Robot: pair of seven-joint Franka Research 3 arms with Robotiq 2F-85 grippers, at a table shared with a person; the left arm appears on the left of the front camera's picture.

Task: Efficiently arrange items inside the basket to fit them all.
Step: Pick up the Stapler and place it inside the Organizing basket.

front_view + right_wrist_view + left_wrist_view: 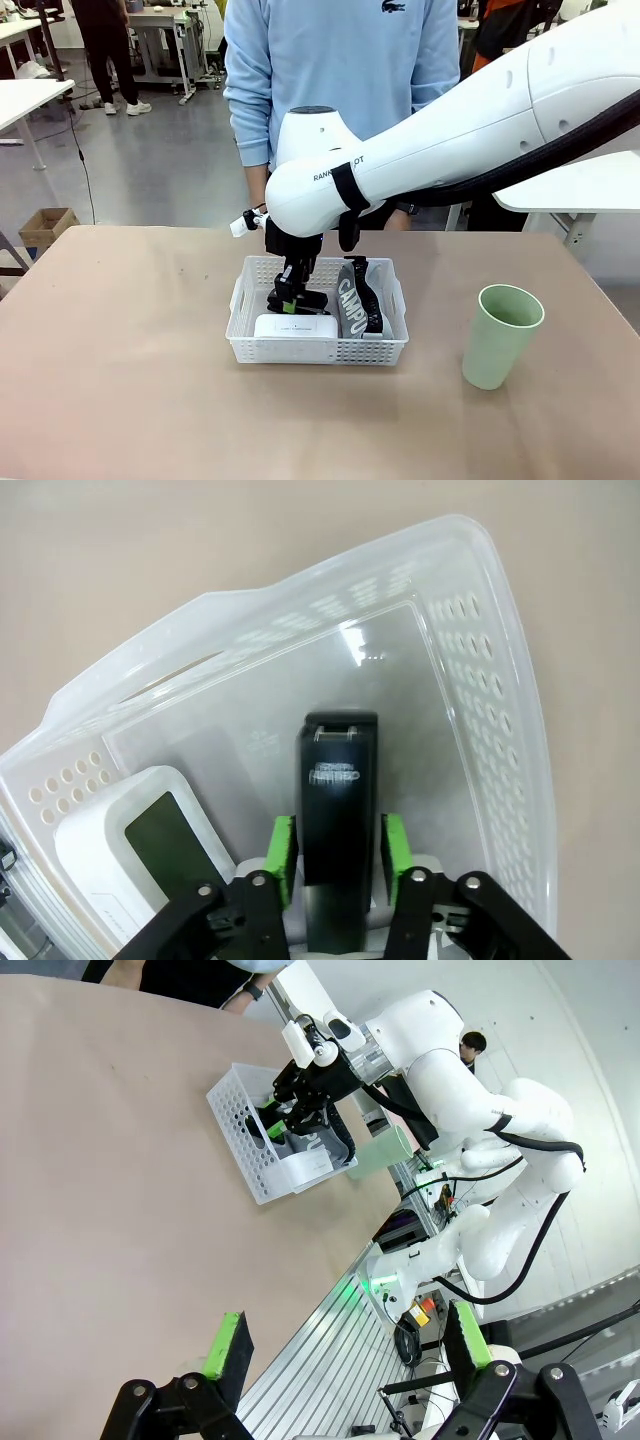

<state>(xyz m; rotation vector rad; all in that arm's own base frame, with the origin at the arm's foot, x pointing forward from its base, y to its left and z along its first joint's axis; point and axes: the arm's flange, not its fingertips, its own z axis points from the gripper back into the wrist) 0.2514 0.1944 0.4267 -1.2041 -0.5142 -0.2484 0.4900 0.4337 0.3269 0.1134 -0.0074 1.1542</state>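
The left end effector [346, 1335] hangs wide open over the near worktop [120, 350] and holds nothing. The cup [500, 335] stands on the near right of the worktop, well apart from the basket [318, 351], so it is not packed yet. Inside the basket, the box [294, 326] lies by the near wall and the pouch [355, 300] sits on the right side. The right end effector [339, 845] is down in the basket just behind the box, pinching the stapler [339, 810] by its sides. I cannot tell if the stapler touches the floor. I think the job now is to put it down. It would be best to lay it flat and snug beside the box, open slowly and lift straight up, leaving one big gap for the cup. A person [340, 70] stands at the far side.
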